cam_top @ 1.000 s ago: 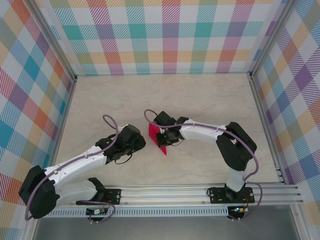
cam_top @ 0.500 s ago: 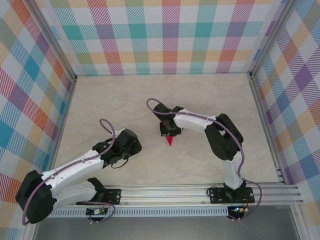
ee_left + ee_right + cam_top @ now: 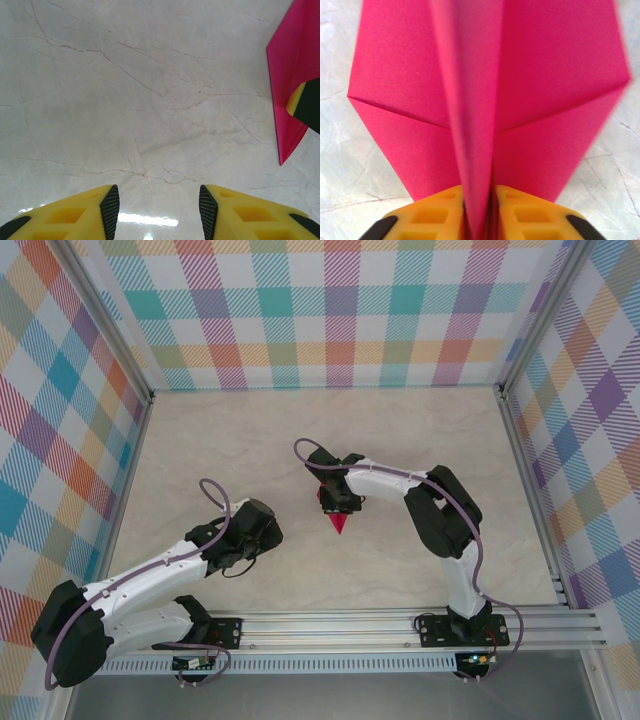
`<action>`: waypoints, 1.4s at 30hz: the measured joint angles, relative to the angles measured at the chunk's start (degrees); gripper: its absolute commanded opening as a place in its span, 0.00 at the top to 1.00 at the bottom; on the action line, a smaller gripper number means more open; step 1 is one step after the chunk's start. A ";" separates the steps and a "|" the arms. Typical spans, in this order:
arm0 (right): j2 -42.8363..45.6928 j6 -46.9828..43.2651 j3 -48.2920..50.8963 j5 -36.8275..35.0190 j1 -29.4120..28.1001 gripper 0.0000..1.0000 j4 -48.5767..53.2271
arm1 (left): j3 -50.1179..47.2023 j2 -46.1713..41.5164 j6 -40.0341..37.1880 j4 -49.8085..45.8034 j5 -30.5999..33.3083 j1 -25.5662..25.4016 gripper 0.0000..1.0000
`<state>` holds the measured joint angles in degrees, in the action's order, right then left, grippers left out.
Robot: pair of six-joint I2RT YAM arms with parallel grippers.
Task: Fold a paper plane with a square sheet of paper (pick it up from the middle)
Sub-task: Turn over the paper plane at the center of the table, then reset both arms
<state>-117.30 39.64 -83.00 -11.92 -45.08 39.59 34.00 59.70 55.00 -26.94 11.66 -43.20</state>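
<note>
The magenta-pink paper plane [image 3: 339, 522] rests on the table as a pointed dart under my right gripper [image 3: 334, 504] near the table's middle. In the right wrist view the plane [image 3: 485, 100] spreads two wings from a centre keel between my yellow fingers [image 3: 432, 215], and the right gripper [image 3: 481, 220] is opening to let it go. My left gripper [image 3: 159, 210] stands open over bare marble, nothing between its black pads [image 3: 110, 210]. From the left wrist the plane [image 3: 292, 80] shows at the right edge, apart from the left fingers. In the top view the left gripper [image 3: 262, 523] sits left of the plane.
The marble tabletop [image 3: 330, 430] is walled by checked panels on three sides. An aluminium rail [image 3: 400, 625] carrying both arm bases runs along the near edge. Open marble lies behind and to the right of the arms.
The right gripper swung the paper from a broad slanted shape to a narrow dart pointing toward the near edge. The left gripper barely moved, staying beside the paper.
</note>
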 measured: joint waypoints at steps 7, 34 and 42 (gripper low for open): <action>9.94 -1.25 3.06 -0.46 0.00 0.59 0.39 | 0.00 -0.66 -0.66 -1.05 1.09 0.17 0.50; 48.19 -15.34 42.84 -34.29 20.74 0.00 -18.12 | -0.35 -7.02 -22.47 0.13 15.91 21.75 0.00; 39.65 -28.72 48.15 -27.98 26.73 0.00 -40.68 | 0.26 2.23 -32.70 8.20 17.16 28.04 0.00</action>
<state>-77.65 10.92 -34.85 -39.90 -18.35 -1.08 34.26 61.93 22.31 -18.74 28.82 -15.16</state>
